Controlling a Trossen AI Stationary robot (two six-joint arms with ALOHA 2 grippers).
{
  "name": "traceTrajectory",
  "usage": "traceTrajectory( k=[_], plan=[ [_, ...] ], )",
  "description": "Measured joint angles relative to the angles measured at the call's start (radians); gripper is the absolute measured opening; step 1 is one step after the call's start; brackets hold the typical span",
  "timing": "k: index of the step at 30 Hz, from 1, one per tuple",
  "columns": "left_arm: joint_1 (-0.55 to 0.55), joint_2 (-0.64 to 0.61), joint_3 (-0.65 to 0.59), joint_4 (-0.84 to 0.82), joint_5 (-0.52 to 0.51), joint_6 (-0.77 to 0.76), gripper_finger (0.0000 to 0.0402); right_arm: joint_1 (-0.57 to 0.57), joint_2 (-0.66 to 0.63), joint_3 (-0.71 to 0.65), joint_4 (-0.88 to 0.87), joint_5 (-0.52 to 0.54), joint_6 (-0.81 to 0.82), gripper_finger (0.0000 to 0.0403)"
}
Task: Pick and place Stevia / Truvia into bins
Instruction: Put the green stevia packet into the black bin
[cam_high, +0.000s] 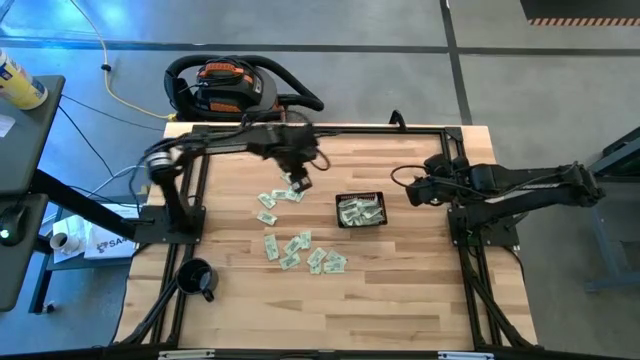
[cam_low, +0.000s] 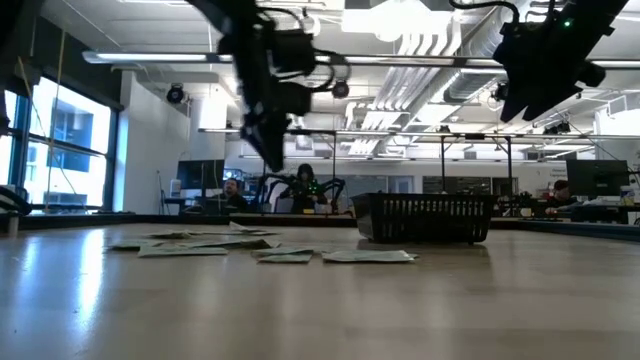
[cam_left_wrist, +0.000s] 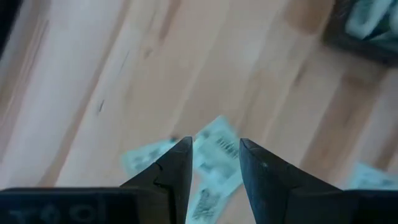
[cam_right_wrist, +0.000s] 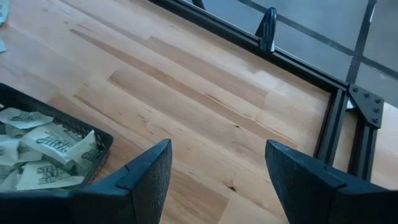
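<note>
Several pale green and white Stevia sachets (cam_high: 305, 252) lie flat on the wooden table, a few more (cam_high: 282, 196) farther back. The black mesh bin (cam_high: 360, 195) stands right of them and holds several sachets (cam_right_wrist: 43, 146). My left gripper (cam_high: 300, 184) hangs open above the far sachets, well clear of the table in the low view (cam_low: 272, 160). In its wrist view a sachet (cam_left_wrist: 217, 155) shows on the table beyond the gap between its fingers (cam_left_wrist: 214, 144). My right gripper (cam_right_wrist: 214, 180) waits open above the table, right of the bin.
A round black mug (cam_high: 197, 278) stands near the table's front left corner. Black frame rails (cam_high: 330, 127) run along the table's far edge and sides. Bare wood lies in front of the bin (cam_low: 425, 218) and between it and the right arm.
</note>
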Motion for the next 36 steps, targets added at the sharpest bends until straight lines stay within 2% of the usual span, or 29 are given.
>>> traceTrajectory(
  k=[3,6,9,15,23,25,27,32,36],
  plan=[
    [0.035,-0.094,-0.172,0.103,-0.005,0.021,0.0166,-0.018,0.0,0.0,0.003,-0.004,-0.035,0.0249],
    [0.061,-0.133,-0.285,0.186,-0.026,0.19,0.0166,-0.039,0.0,0.0,0.005,-0.012,-0.068,0.0249],
    [0.07,-0.123,-0.343,0.201,-0.098,0.337,0.0166,-0.057,0.0,0.0,0.013,-0.022,-0.086,0.0249],
    [0.075,-0.084,-0.355,0.229,-0.108,0.459,0.019,-0.071,0.0,0.0,0.014,-0.027,-0.078,0.0249],
    [0.077,-0.084,-0.354,0.367,-0.104,0.617,0.0257,-0.071,0.0,0.0,0.013,-0.032,-0.057,0.0249],
    [0.083,-0.069,-0.353,0.366,-0.066,0.658,0.0266,-0.071,0.0,0.0,0.013,-0.032,-0.057,0.0249],
    [0.09,-0.05,-0.354,0.331,-0.021,0.671,0.0267,-0.071,0.0,0.0,0.013,-0.032,-0.057,0.0249],
    [0.103,-0.004,-0.354,0.346,-0.016,0.683,0.0248,-0.072,0.0,0.0,0.009,-0.031,-0.055,0.0249],
    [0.126,0.029,-0.353,0.352,0.031,0.681,0.0231,-0.084,0.0,0.0,0.005,-0.034,-0.057,0.0249]
  ],
)
